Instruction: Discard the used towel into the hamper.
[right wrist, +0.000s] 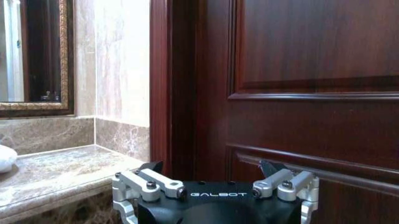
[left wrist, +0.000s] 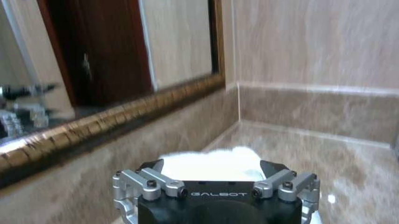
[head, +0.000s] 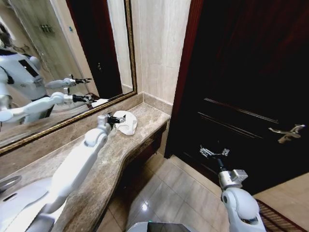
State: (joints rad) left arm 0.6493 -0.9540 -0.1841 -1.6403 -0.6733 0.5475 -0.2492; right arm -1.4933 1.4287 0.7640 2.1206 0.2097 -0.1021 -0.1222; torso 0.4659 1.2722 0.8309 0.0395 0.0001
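The used towel (head: 127,122) is a crumpled white cloth lying on the marble counter (head: 145,130) near its far corner. My left gripper (head: 111,119) is stretched out over the counter and sits at the towel's near edge. In the left wrist view the left gripper (left wrist: 212,167) is open, with the towel (left wrist: 212,161) directly ahead between its dark fingertips (left wrist: 151,164). My right gripper (head: 213,152) hangs open in front of the dark door, away from the counter. The right wrist view shows the right gripper (right wrist: 212,168) with nothing between its fingers and the towel's edge (right wrist: 5,158) far off. The hamper is partly in view at the bottom right.
A gold-framed mirror (head: 58,63) runs along the wall behind the counter. A dark wooden door (head: 241,72) with a lever handle (head: 288,131) stands to the right. A white sink (head: 19,203) is at the near left. Tiled floor (head: 169,193) lies below the counter's edge.
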